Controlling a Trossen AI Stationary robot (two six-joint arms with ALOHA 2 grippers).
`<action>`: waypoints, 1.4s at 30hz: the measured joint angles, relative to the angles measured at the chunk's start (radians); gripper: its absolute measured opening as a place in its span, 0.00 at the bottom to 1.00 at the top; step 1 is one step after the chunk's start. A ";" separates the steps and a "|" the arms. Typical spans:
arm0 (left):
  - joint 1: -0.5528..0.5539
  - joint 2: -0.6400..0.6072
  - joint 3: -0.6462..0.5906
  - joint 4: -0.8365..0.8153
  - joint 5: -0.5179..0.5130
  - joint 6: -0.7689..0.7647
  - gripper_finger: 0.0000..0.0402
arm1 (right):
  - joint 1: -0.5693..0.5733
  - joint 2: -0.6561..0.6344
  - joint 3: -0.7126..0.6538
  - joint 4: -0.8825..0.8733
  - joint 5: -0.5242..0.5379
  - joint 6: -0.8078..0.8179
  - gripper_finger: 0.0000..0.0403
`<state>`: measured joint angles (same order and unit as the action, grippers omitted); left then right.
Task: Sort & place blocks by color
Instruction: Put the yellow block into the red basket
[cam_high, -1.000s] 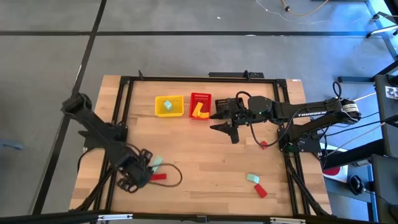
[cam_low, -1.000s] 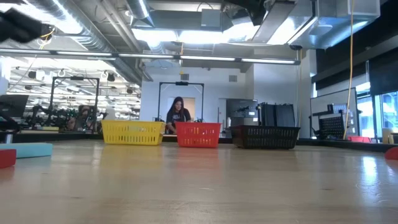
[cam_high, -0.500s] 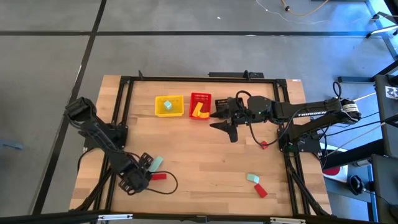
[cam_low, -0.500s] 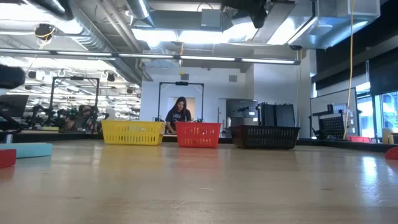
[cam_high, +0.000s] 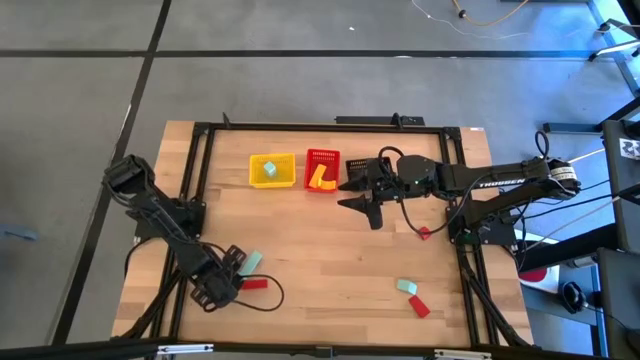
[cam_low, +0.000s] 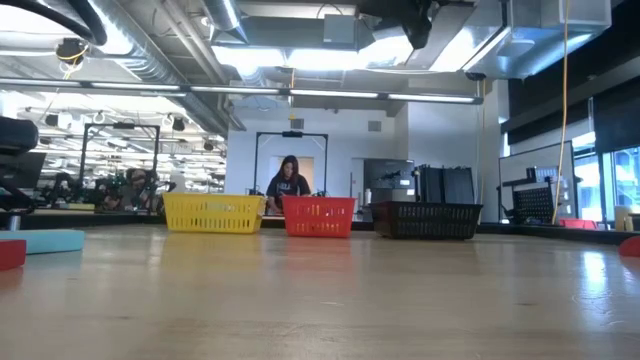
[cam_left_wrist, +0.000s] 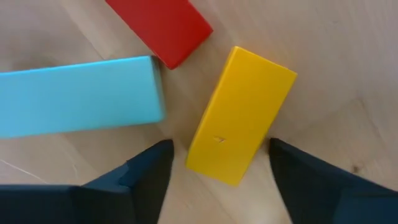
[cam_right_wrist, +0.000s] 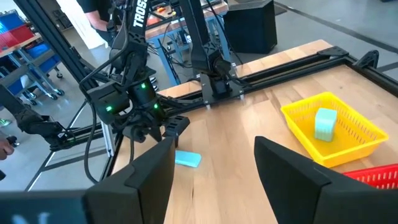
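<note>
Left wrist view shows the left claw (cam_left_wrist: 214, 165) spread wide and low over the worktop (cam_left_wrist: 348, 74), its two dark fingers (cam_left_wrist: 149, 174) standing either side of one end of a yellow block (cam_left_wrist: 242, 115), with a red block (cam_left_wrist: 161, 25) and a pale teal block (cam_left_wrist: 74, 96) lying just beside it. High view places that claw (cam_high: 222, 280) near the worktop's front left corner, while the right claw (cam_high: 372, 205) hangs spread and empty beside the black basket (cam_high: 356, 167), next to the red basket (cam_high: 321, 170) and the yellow basket (cam_high: 271, 170), which holds a teal block (cam_high: 268, 170). Two more blocks, one teal (cam_high: 405, 287) and one red (cam_high: 419, 306), lie together near the front right.
</note>
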<state>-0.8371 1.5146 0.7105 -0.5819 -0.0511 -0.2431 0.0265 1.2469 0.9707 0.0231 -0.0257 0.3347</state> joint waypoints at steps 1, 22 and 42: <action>0.000 0.000 0.000 0.001 -0.003 0.012 0.58 | 0.000 0.000 0.000 0.000 0.000 0.000 0.55; -0.003 -0.309 -0.006 -0.222 0.139 -0.243 0.30 | 0.000 0.000 0.000 -0.010 0.018 -0.003 0.55; 0.692 -0.773 0.009 0.438 -0.349 -0.061 0.30 | 0.000 0.000 0.000 -0.012 0.032 -0.054 0.55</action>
<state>-0.1453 0.7420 0.7193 -0.1442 -0.3998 -0.3039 0.0264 1.2472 0.9707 0.0109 0.0063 0.2804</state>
